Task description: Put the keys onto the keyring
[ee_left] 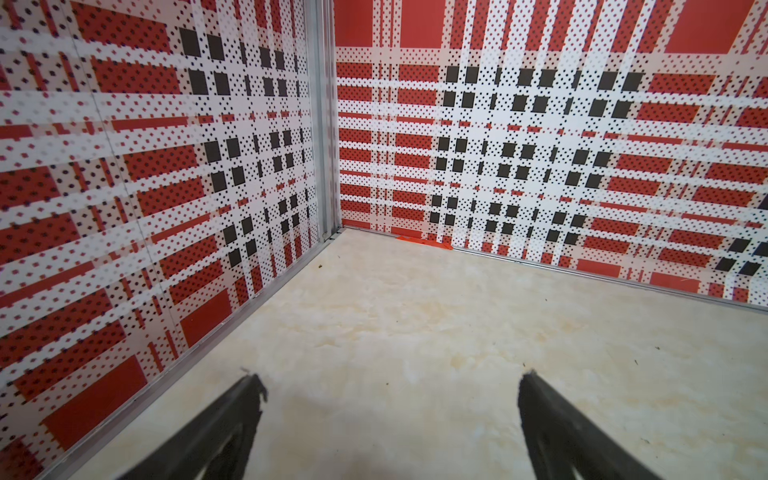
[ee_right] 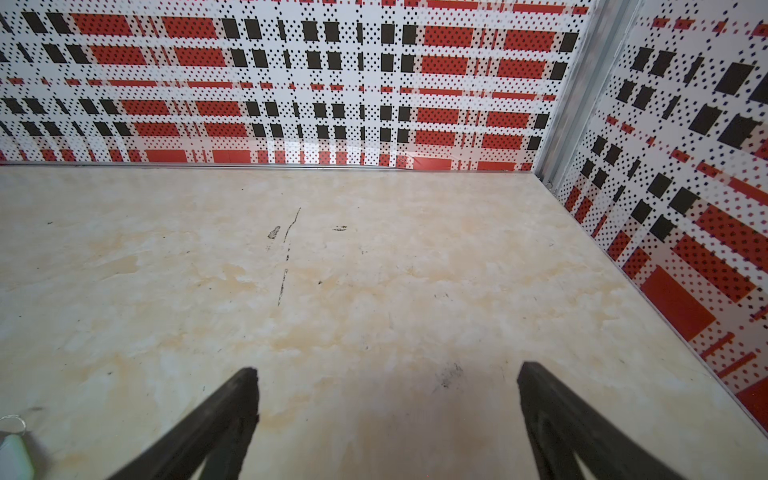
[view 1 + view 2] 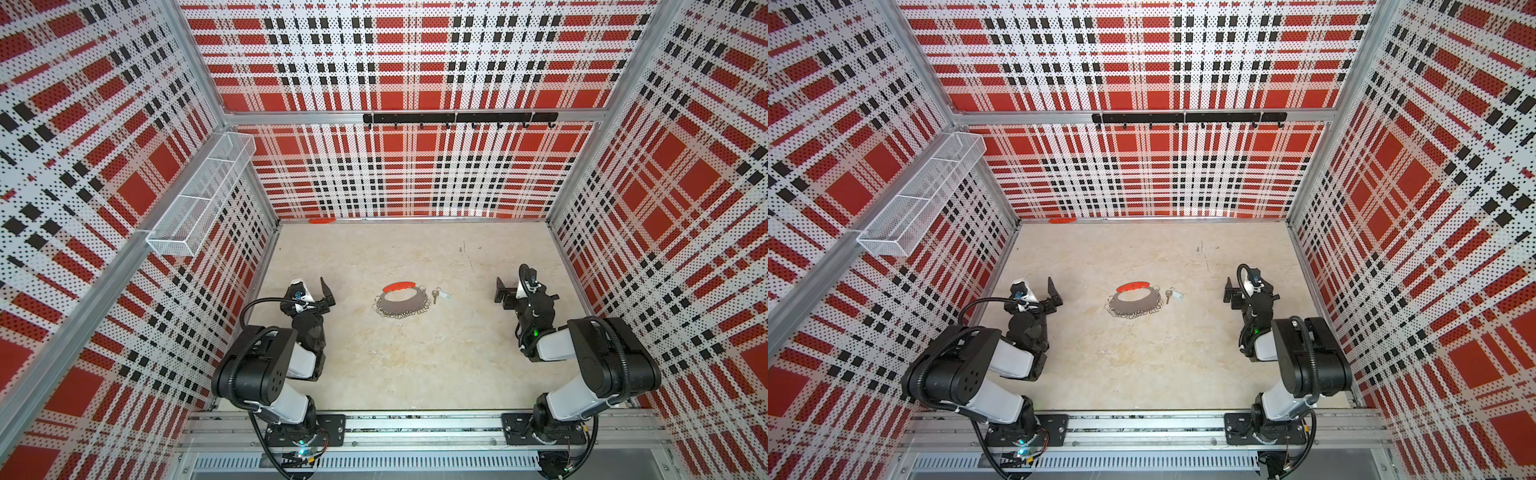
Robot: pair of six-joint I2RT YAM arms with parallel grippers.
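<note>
The keyring [image 3: 397, 308] [image 3: 1131, 308] lies flat at mid-table in both top views: a big grey ring with a red arc on its far side and small wire loops round its rim. Just to its right, off the ring, lie the keys [image 3: 439, 295] [image 3: 1172, 295], a small silvery key joined to a pale tag. The tag's edge [image 2: 14, 455] shows in the right wrist view. My left gripper [image 3: 328, 297] [image 3: 1055, 297] [image 1: 390, 386] stands open and empty left of the ring. Right of the keys, my right gripper [image 3: 503, 296] [image 3: 1231, 296] [image 2: 386, 378] is open and empty too.
Plaid walls close in the table on three sides. A white wire basket [image 3: 199, 195] hangs on the left wall and a black hook rail [image 3: 459, 118] on the back wall. A small red piece [image 3: 322, 221] lies at the back wall's foot.
</note>
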